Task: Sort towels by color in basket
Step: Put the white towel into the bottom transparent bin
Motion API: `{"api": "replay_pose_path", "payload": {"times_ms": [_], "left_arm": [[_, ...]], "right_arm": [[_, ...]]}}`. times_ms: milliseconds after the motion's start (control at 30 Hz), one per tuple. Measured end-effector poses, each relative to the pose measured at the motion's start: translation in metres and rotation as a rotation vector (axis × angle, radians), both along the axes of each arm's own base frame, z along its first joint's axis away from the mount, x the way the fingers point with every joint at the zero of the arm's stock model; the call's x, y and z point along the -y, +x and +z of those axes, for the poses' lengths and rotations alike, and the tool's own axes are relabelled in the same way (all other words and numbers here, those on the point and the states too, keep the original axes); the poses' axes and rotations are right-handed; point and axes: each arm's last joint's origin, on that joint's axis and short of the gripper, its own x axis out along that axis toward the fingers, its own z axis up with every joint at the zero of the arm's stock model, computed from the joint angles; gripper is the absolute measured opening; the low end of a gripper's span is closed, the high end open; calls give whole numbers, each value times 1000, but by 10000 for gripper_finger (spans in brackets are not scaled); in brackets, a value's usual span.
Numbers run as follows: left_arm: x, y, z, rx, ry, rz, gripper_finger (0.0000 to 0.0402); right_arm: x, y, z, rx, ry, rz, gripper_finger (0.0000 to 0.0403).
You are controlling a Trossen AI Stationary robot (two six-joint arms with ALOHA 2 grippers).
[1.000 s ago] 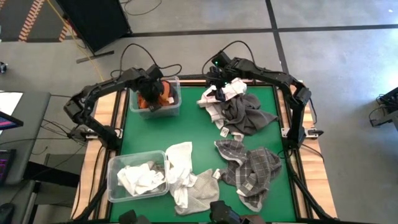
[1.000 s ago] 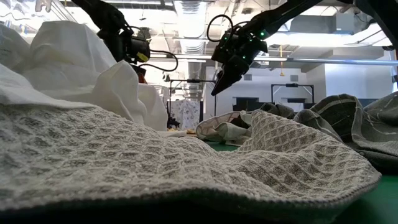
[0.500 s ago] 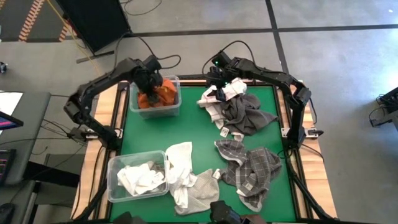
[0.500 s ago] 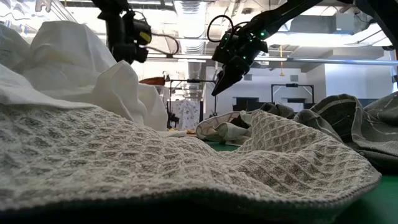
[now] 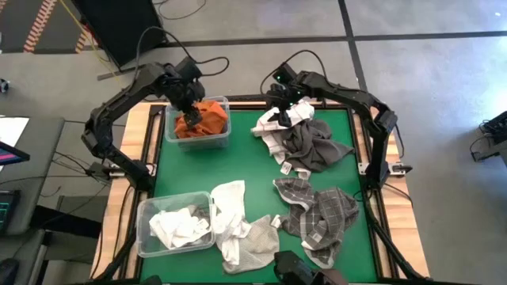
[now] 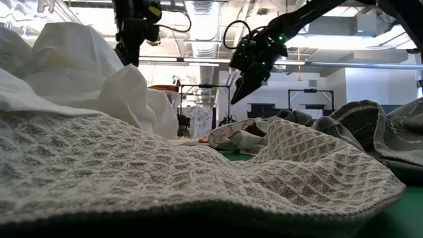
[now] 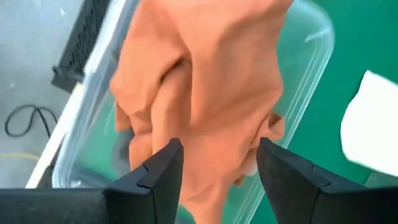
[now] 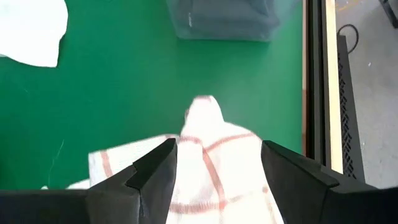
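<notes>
Rust orange towels lie piled in the clear bin at the far left; they also show in the left wrist view. My left gripper hangs open above that bin, its fingers over the pile. My right gripper is open above a white towel with red check lines, which lies on the mat below and between its fingers. In the low view it hangs clear of the cloth. A dark grey towel lies beside the white one.
A second clear bin at the near left holds white towels, and a white towel lies on the mat beside its right rim. A cream waffle towel and grey-and-white checked towels lie near the front. Bare green mat lies in the middle.
My left gripper has risen out of the far-left bin and drawn a little toward the far edge. The orange towels stay in the bin. My right gripper has barely moved.
</notes>
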Motion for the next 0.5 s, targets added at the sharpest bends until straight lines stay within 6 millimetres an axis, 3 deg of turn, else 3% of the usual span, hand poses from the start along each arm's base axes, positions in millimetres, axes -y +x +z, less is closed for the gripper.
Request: {"api": "replay_pose_path", "payload": {"times_ms": [167, 500], "left_arm": [[17, 17, 8, 134, 20, -109, 194], [77, 80, -9, 315, 83, -392, 194]], "right_arm": [[13, -16, -3, -42, 20, -28, 260], [34, -61, -10, -187, 143, -107, 260]]}}
